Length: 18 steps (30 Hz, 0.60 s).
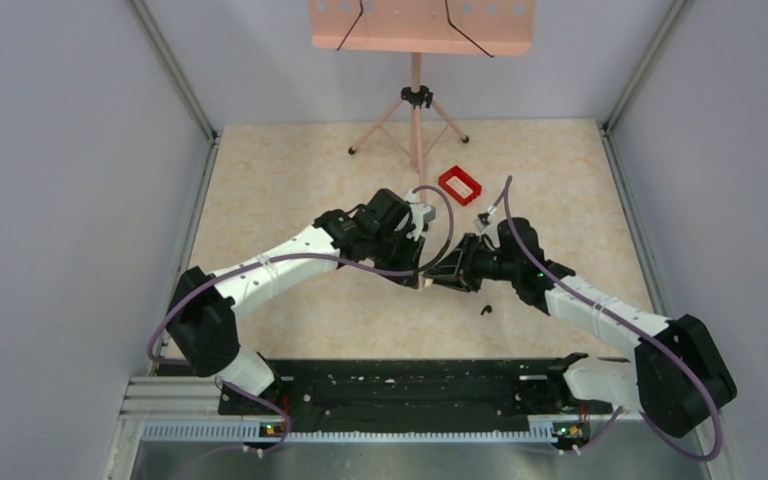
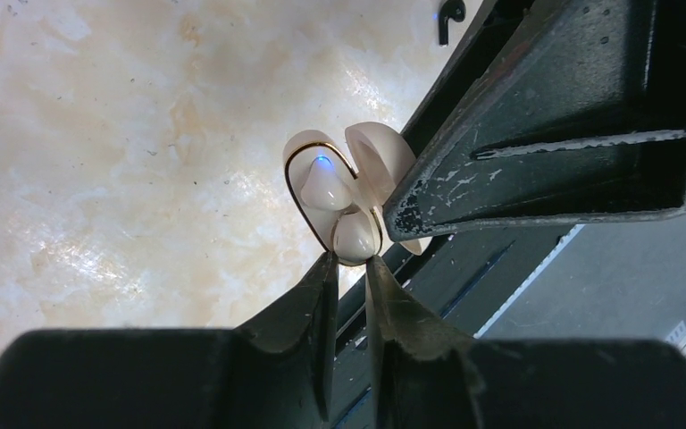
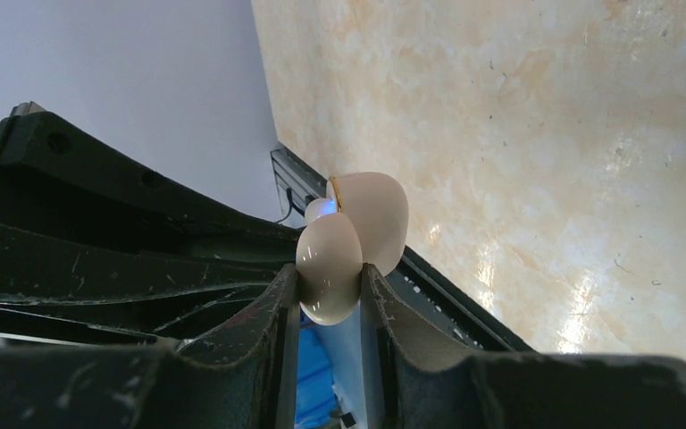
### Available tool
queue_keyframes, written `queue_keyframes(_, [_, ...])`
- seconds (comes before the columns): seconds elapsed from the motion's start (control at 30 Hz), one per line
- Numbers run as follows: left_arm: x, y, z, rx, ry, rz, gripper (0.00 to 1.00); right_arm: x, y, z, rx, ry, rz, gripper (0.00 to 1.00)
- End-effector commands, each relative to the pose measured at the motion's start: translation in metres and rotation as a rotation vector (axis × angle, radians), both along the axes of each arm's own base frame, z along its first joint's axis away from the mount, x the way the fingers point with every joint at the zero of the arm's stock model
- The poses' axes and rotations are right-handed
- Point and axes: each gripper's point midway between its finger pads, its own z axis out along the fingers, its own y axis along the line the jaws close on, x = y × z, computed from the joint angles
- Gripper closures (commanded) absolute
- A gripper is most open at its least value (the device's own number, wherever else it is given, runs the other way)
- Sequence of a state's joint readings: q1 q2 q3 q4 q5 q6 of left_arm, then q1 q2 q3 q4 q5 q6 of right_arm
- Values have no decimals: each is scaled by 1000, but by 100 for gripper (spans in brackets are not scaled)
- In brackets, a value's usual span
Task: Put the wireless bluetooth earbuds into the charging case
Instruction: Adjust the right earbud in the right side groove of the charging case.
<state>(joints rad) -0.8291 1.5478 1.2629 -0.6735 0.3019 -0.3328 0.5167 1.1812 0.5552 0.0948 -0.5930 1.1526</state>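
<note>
The charging case (image 2: pixel 326 192) here is a small cream oval with a gold rim. It is held open above the table, with a blue light glowing inside. My left gripper (image 2: pixel 350 259) is shut on the lower end of its base. My right gripper (image 3: pixel 330 273) is shut on the rounded lid half (image 3: pixel 329 255), and its big black finger (image 2: pixel 545 116) covers part of the lid in the left wrist view. From above, both grippers meet at the case (image 1: pixel 423 283) mid-table. One tiny black earbud (image 1: pixel 485 311) (image 2: pixel 451 12) lies on the table just right of them, untouched.
A red rectangular tray (image 1: pixel 461 183) lies on the marbled tabletop behind the grippers. A pink music stand (image 1: pixel 417 100) rises at the far edge. Grey walls close in both sides, and a black rail (image 1: pixel 400 385) runs along the near edge.
</note>
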Motion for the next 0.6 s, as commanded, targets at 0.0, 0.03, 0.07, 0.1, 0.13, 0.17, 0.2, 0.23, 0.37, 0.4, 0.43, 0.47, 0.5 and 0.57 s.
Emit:
queue_keyframes(0.0, [8,-11,17,-53,-45,-13,77,-2,6,27,73,-57,16,100])
queue_keyframes(0.03, [8,-11,17,-55,-44,-13,76,-2,7,27,76,-57,19,100])
queue_keyframes(0.07, [8,-11,18,-58,-45,-10,75,-2,7,27,76,-56,20,100])
queue_keyframes(0.1, [8,-11,19,-59,-47,-7,74,-1,8,28,78,-59,23,100])
queue_keyframes(0.13, [8,-12,20,-64,-48,-6,72,-1,8,28,78,-60,26,100])
queue_keyframes(0.17, [9,-13,21,-70,-51,-7,71,-2,8,29,78,-63,28,100])
queue_keyframes(0.2, [8,-13,23,-76,-53,-9,68,-1,8,29,78,-62,28,100])
queue_keyframes(0.23, [8,-13,25,-79,-53,-8,64,-1,8,30,76,-65,27,100])
queue_keyframes(0.37, [8,-13,34,-87,-58,-1,41,-1,7,26,69,-59,19,100])
queue_keyframes(0.4, [7,-12,37,-91,-58,-1,36,-1,7,26,69,-59,19,100])
queue_keyframes(0.43, [6,-12,40,-94,-54,-2,31,0,7,26,69,-58,18,100])
queue_keyframes(0.47, [5,-11,41,-95,-54,-2,28,0,7,25,67,-57,17,100])
queue_keyframes(0.5, [4,-11,43,-98,-55,-3,26,0,7,24,66,-56,17,100])
queue_keyframes(0.57, [3,-8,50,-105,-68,-1,24,0,7,22,63,-52,18,100])
